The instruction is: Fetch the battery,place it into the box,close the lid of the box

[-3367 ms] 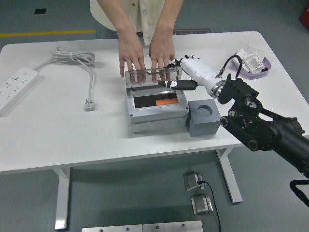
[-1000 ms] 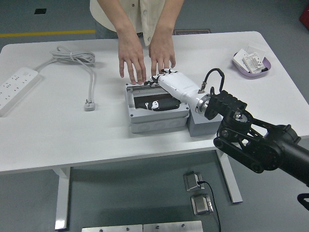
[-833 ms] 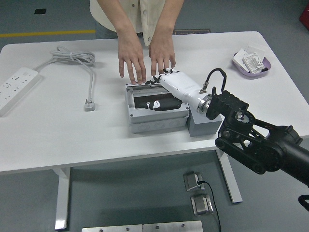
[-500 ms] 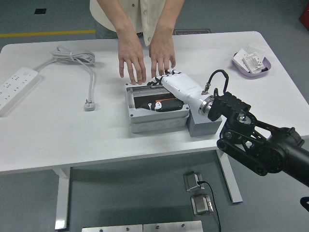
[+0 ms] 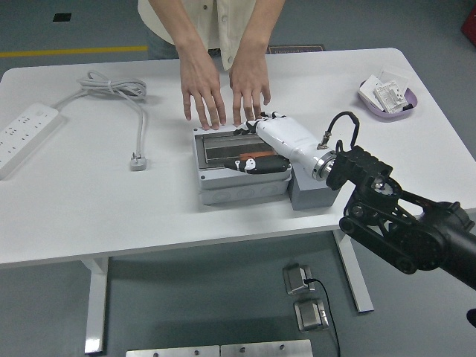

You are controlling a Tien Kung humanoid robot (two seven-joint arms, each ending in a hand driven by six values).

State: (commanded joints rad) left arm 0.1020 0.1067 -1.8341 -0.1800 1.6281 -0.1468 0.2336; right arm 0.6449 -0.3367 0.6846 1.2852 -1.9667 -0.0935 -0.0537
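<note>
The grey box [image 5: 239, 184] stands mid-table with its clear lid [image 5: 223, 149] lying flat over it. Through the lid an orange battery [image 5: 257, 155] shows inside the dark interior. My right hand [image 5: 250, 144], white with black joints, rests on the lid's right part, fingers spread toward the back edge and thumb near the front; it holds nothing. A person at the far side keeps both hands with the fingertips at the back edge of the box, the left-side hand [image 5: 200, 97] and the right-side hand [image 5: 248, 92]. My left arm is out of view.
A grey block [image 5: 303, 192] stands against the box's right side, mostly under my forearm. A purple tray [image 5: 387, 108] with small packets sits at the far right. A white power strip [image 5: 24, 134] and its cable with plug [image 5: 137, 160] lie at the left.
The lid stood upright 3.4 s ago and now lies flat on the box. Over the last second my right hand slid slightly right and toward the front on it. The person's hands stayed put.
</note>
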